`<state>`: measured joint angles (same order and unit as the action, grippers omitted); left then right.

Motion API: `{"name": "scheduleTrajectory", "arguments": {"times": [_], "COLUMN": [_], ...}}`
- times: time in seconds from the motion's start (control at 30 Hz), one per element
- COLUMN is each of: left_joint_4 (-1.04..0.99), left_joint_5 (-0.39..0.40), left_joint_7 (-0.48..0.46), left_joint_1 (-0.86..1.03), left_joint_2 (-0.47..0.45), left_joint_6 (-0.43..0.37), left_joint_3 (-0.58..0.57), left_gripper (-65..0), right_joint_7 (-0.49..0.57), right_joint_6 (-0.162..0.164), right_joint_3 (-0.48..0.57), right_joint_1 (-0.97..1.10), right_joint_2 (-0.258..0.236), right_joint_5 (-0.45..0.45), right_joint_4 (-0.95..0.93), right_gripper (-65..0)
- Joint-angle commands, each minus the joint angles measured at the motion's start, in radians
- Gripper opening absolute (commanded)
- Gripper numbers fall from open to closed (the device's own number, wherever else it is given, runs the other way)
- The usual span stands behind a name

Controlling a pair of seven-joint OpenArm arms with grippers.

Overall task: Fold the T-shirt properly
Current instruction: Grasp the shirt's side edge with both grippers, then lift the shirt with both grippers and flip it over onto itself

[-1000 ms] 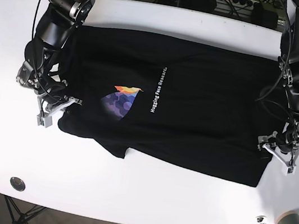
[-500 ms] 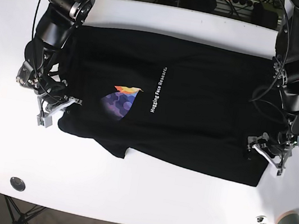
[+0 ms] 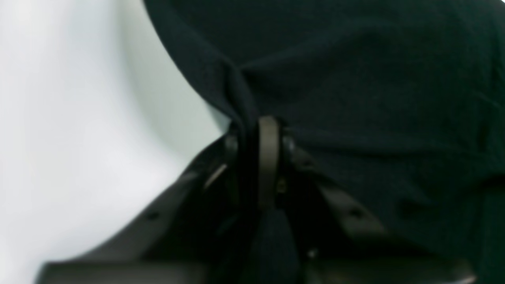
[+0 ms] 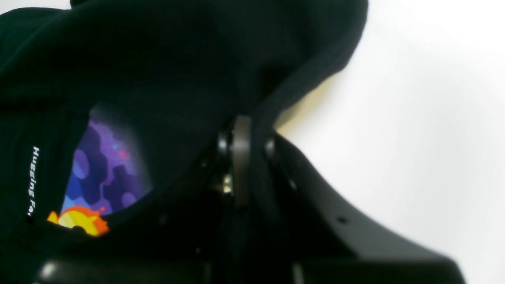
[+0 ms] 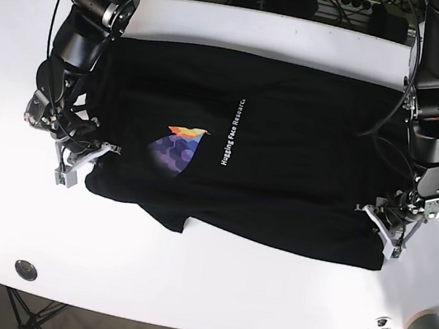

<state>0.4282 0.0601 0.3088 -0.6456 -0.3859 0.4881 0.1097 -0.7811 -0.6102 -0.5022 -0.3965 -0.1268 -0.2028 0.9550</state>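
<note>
Shirt [image 5: 271, 152]: black, printed, spread across the middle of the white table [image 5: 209, 284], near hem partly doubled over.

Left gripper [image 5: 387, 229]: at the right near corner of the shirt, jaws pinched narrow on a bunched fold of fabric. Over the last second it has slid inward from the table onto the cloth, so the grasp looks newly made.

Right gripper [image 5: 77, 165]: at the left edge, unmoved, jaws closed on the hem.

Judgement: both corners held; lift and fold can likely begin.
</note>
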Motion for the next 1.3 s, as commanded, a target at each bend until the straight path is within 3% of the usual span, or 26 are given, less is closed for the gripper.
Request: {"name": "scheduleTrajectory", "arguments": {"times": [0.0,0.13,0.3,0.6,0.9,1.27], "left_joint_4": [0.011,0.062,0.234,0.556,0.854,0.868], "left_joint_5": [0.004,0.005,0.007,-0.001,-0.003,-0.003], "left_joint_7": [0.005,0.011,0.206,0.392,0.522,0.580], "left_joint_1": [-0.023,-0.023,-0.023,-0.023,-0.061,-0.333], "left_joint_2": [-0.009,-0.009,-0.008,0.044,0.092,0.060], "left_joint_6": [0.008,0.010,0.021,0.050,0.045,0.045], "left_joint_3": [0.002,0.005,0.083,0.120,0.121,0.126], "left_gripper": [-65.0,-65.0,-65.0,-65.0,-65.0,-65.0], "right_joint_7": [0.013,-0.025,-0.088,-0.168,-0.229,-0.235], "right_joint_6": [-0.006,-0.004,0.046,0.051,0.048,0.046], "right_joint_3": [0.003,-0.003,-0.005,0.004,0.086,0.222], "right_joint_1": [-0.023,-0.026,-0.022,-0.089,-0.290,-0.666], "right_joint_2": [-0.007,-0.007,-0.009,-0.021,-0.126,-0.216], "right_joint_5": [-0.011,-0.011,-0.011,-0.002,-0.013,-0.013], "right_joint_4": [0.015,0.055,0.200,0.321,0.322,0.178], "right_gripper": [-62.8,-62.9,-62.9,-62.9,-62.9,-62.9]}}
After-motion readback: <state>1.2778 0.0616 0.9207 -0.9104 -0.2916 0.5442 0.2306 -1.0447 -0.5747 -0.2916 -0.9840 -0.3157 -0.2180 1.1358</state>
